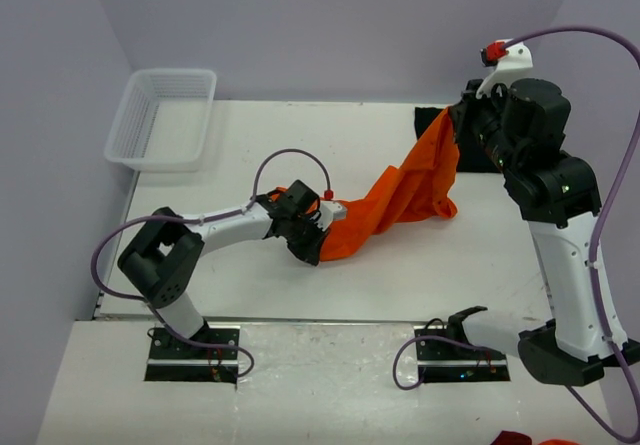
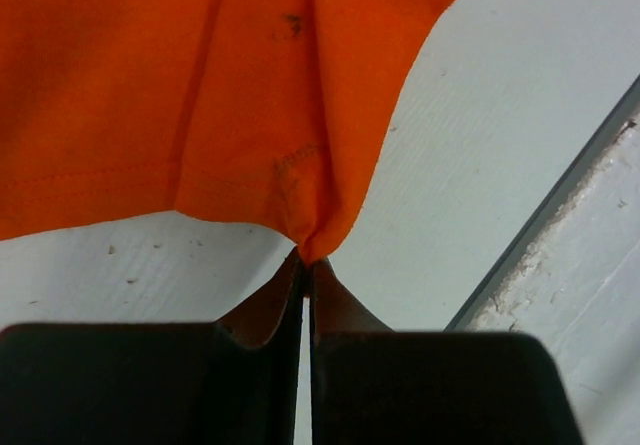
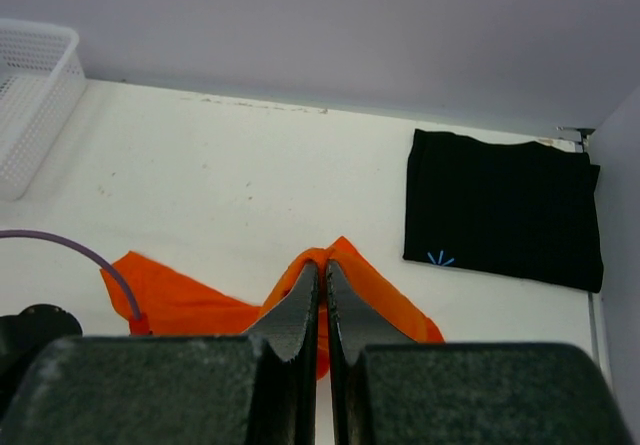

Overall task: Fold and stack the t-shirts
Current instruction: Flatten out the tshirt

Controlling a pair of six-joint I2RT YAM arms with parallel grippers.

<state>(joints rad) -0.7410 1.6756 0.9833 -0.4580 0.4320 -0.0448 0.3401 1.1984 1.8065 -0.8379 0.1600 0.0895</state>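
Orange shirt stretched between both grippers, one pinch at each end.

The left gripper [image 2: 305, 262] is closed tight on a hemmed corner of the orange shirt [image 1: 400, 197], low over the table [image 1: 250, 285] near its middle. The right gripper [image 3: 322, 265] is clamped on another edge of the same shirt, raised toward the far right, so the cloth slants from it down to the left gripper, with a loose fold sagging low between them. There are two shirts in all: the orange one, held, and one black shirt [image 3: 500, 210] lying folded flat at the far right corner of the table, beyond the right gripper and apart from it. There are two grippers, both gripping the orange shirt. One white mesh basket [image 1: 125, 130] sits at the far left corner, well apart from both shirts.
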